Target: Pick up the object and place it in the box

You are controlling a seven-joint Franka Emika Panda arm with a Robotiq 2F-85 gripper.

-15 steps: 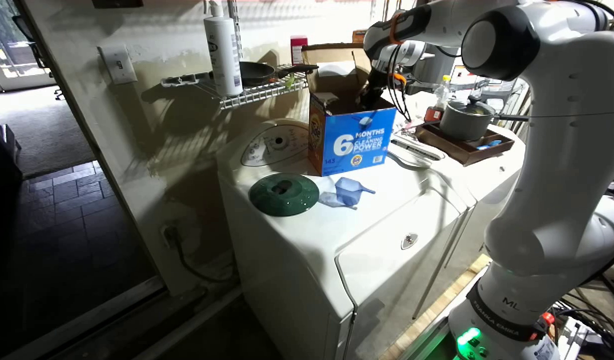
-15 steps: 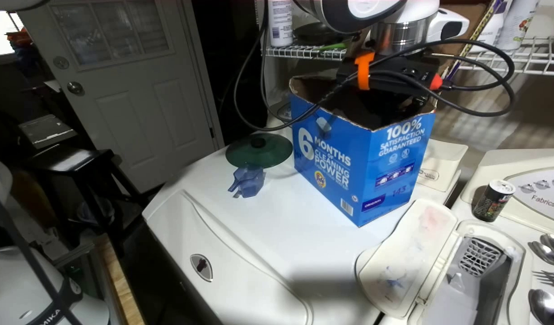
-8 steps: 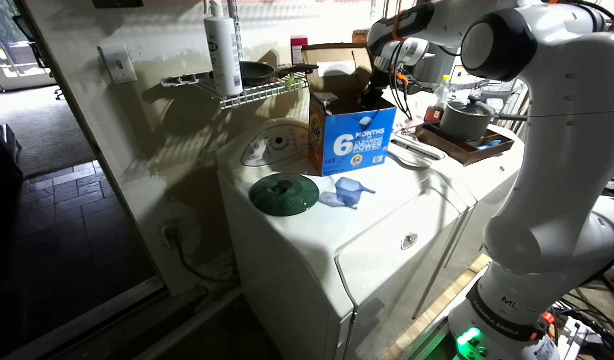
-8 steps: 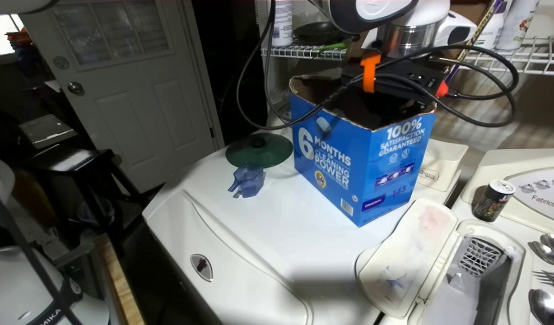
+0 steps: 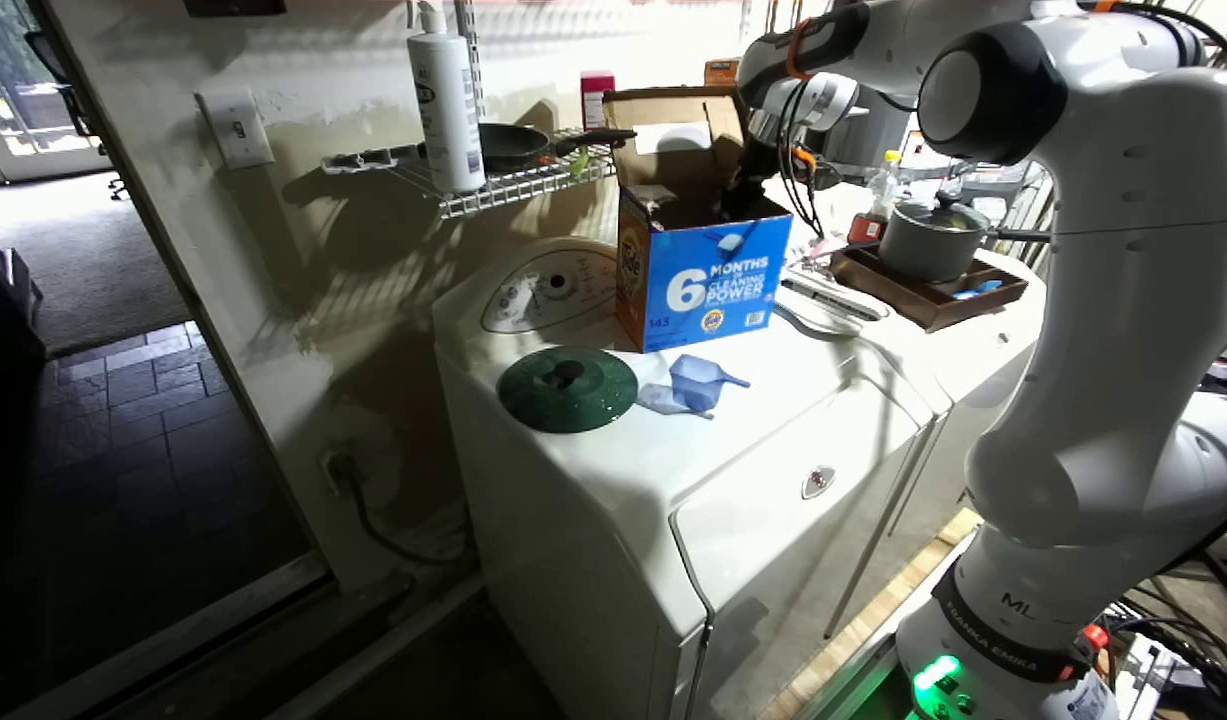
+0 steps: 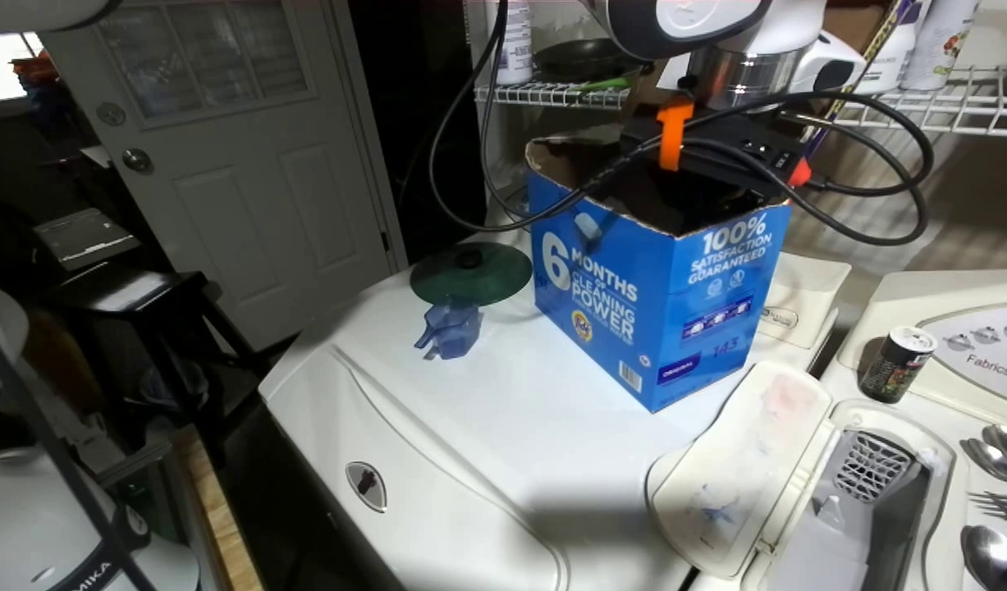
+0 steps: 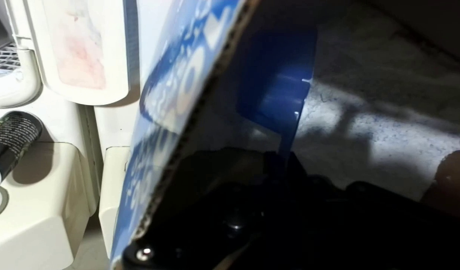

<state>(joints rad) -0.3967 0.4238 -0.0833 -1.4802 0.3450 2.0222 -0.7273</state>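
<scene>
The white appliance (image 5: 563, 520) is the biggest thing here, pale and glossy along its top. The robot arm (image 5: 1123, 300) comes next, bending over with its wrist pointed down at the box (image 6: 610, 287). The box stands upright and open on that top, blue printed walls outward, a brown flap raised at its back. Off to one side, a dark brown tray (image 5: 963, 309) bears a grey pot (image 5: 928, 245), and a long off-white container (image 6: 737, 476) lies with its cover swung open.

The black gripper (image 7: 282, 159) is down inside the box; in both exterior views the walls hide its fingertips. The wrist view gives them: the jaws stand narrow, closed about the handle of a blue scoop (image 7: 274, 90). The handle runs in between the two fingertips, and the bowl juts out past them, inside the box and near the cut edge of one wall. Below is a pale surface (image 7: 346, 108) flecked with blue. It is dark in there, and I cannot tell whether the bowl touches it.

Outside, a round green lid (image 5: 567, 390) lies knob up near the box, with translucent blue plastic (image 5: 701, 378) close by. Smaller still, a black can (image 6: 897, 365) stands upright near the container.
</scene>
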